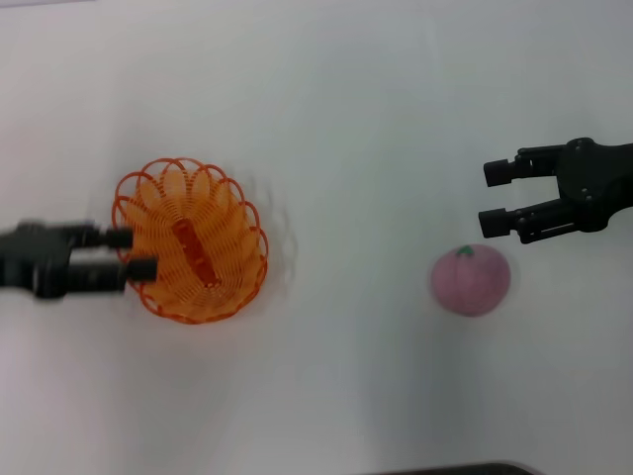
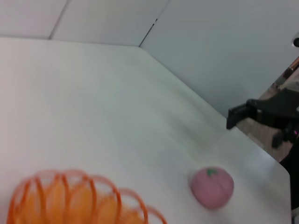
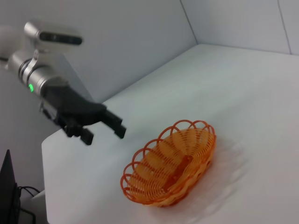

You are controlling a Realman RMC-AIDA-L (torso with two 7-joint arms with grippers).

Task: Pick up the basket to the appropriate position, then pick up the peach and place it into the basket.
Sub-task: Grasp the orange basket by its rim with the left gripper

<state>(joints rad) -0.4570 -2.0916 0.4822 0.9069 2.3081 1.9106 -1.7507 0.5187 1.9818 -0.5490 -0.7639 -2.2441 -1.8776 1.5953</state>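
The orange wire basket (image 1: 191, 240) stands on the white table (image 1: 326, 119) at the left. My left gripper (image 1: 132, 252) is open at the basket's left rim. In the right wrist view this gripper (image 3: 103, 135) hangs apart from the basket (image 3: 170, 163) and holds nothing. The pink peach (image 1: 470, 280) lies on the table at the right, stem mark up. My right gripper (image 1: 493, 198) is open and empty, just behind and to the right of the peach. The left wrist view shows the basket's rim (image 2: 70, 196), the peach (image 2: 211, 187) and the right gripper (image 2: 252, 122) beyond it.
White walls close the table's far side (image 2: 196, 56). The table's corner and edge show near the right arm (image 2: 280, 163). A dark object (image 1: 445, 469) sits at the near table edge. A monitor corner (image 3: 7, 186) stands beyond the table's left side.
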